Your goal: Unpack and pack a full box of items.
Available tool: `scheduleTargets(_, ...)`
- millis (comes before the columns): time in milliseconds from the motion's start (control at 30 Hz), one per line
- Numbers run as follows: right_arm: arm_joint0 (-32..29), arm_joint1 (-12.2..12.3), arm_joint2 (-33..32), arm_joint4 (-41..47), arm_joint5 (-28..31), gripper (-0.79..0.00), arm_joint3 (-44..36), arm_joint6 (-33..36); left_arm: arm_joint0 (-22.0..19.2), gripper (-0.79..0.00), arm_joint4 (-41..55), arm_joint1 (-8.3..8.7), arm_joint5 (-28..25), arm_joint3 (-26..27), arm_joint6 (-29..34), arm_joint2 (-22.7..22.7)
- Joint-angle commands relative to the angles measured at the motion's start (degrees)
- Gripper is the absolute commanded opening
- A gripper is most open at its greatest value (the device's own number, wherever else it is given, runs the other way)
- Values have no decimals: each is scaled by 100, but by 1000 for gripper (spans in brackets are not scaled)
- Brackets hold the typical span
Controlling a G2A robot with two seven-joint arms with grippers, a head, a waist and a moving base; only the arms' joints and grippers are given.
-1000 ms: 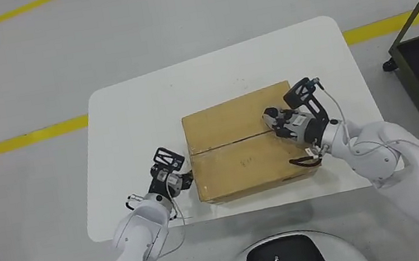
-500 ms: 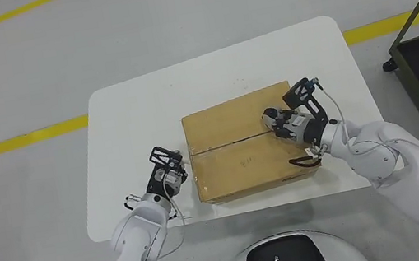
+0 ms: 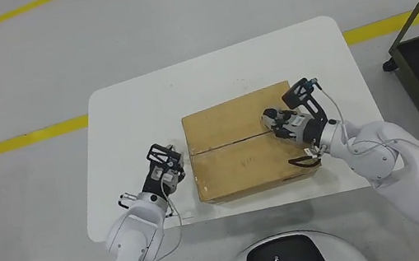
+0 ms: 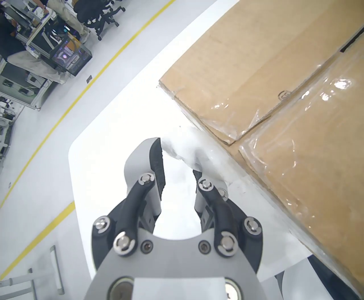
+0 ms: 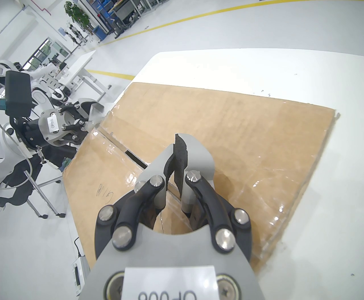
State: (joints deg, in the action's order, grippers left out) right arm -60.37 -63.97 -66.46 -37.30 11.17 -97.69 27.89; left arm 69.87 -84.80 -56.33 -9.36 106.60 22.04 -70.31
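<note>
Bordering box [image 3: 229, 123] edge, left claw [image 4: 177, 159]; right claw [image 5: 178, 154] atop.

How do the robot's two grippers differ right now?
The left gripper is open; the right gripper is shut. The left is beside the box, over the table, with clear tape at its tips; the right is above the box top, near its seam. Both have the same grey-and-black build.

The top view looks straight down from above the arms at the whole counter [image 3: 126, 128] and box [image 3: 234, 126]. The left wrist view, close behind the left pincer [image 4: 176, 159], faces the box corner just beyond its tips. The right wrist view, behind the right pincer [image 5: 177, 153], looks low across the box top to the left pincer beyond. All three views share the box top.
</note>
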Motion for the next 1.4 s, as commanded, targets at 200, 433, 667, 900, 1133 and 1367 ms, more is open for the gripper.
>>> scheduleTargets(200,-4,-21,7,0,2,-785,-19,22,-59,0,-63,-38,20,239,105,-111)
scheduleTargets(433,-14,-36,-9,8,-11,-785,-26,29,-111,0,2,-89,35,253,113,-112)
scheduleTargets(667,-46,-52,-10,22,-18,-785,-32,47,-376,0,91,-170,-4,204,32,44)
scheduleTargets(900,-51,-61,-71,79,-47,-785,-71,80,-764,0,281,-284,-205,162,-77,390)
scheduleTargets(1133,-92,-70,-103,114,-48,-785,-61,104,-955,0,290,-364,-403,284,-58,637)
scheduleTargets(1367,-91,-81,-131,134,-37,-785,-58,102,-853,0,645,-366,-364,599,214,264)
